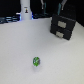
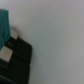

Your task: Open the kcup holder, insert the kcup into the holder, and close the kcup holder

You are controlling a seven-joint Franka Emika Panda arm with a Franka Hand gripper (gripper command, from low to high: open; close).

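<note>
Kcup holder (image 1: 63,26) sits at the far side of the white surface (image 1: 20,50), toward the exterior view's right, both 2 drawer fronts flush, so it reads as not yet opened. Kcup (image 1: 36,61) stands alone near the front, well apart from the holder, free to grab. Wrist view catches a black box corner (image 2: 17,62) and a teal gripper finger (image 2: 3,25). Fingers visible; they are open. Opening a drawer likely comes first.
</note>
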